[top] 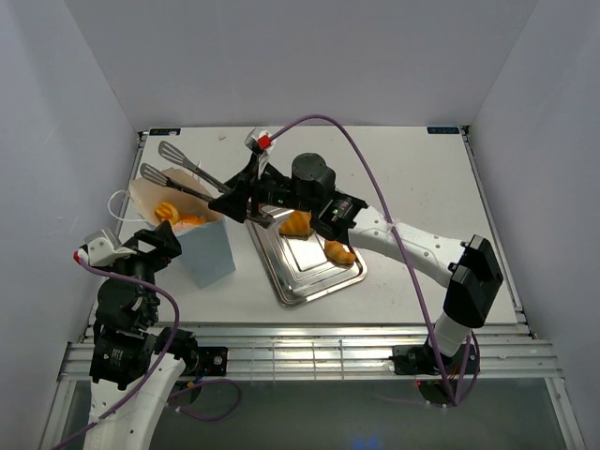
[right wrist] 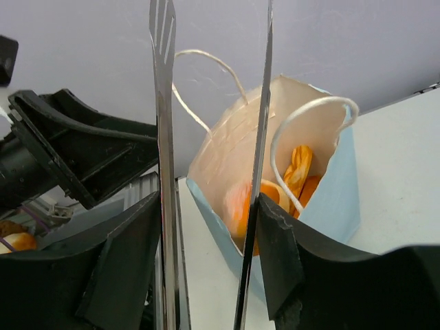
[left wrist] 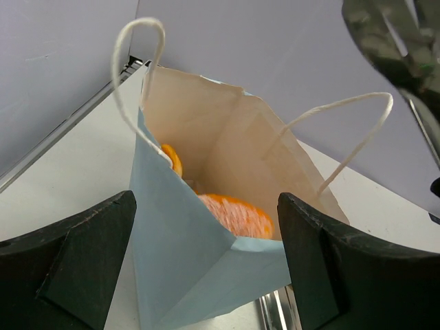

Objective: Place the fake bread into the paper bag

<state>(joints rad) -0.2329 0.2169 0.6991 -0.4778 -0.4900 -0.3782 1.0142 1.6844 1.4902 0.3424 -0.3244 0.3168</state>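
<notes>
Standing at the near edge: left tool (left wrist: 206, 199) sits spread wide around the paper bag (top: 208, 253)'s corner, probably to stop it tipping. Some fake bread (top: 173, 214) is already inside, and two croissants (top: 296, 223) wait on the tray (top: 300, 291). Further back, right tool (top: 239, 202) is clamped on tongs (top: 183, 164), blades apart and empty over the bag's mouth.

Right pincer (right wrist: 210, 227) clamped metal tongs (right wrist: 163, 137), one blade against each finger, blades apart. Just beyond the tips stood the open paper bag (right wrist: 337, 199), orange fake bread (right wrist: 300, 168) inside, string handles (right wrist: 330, 100) arching above. White tabletop (right wrist: 399, 158) to the right.
</notes>
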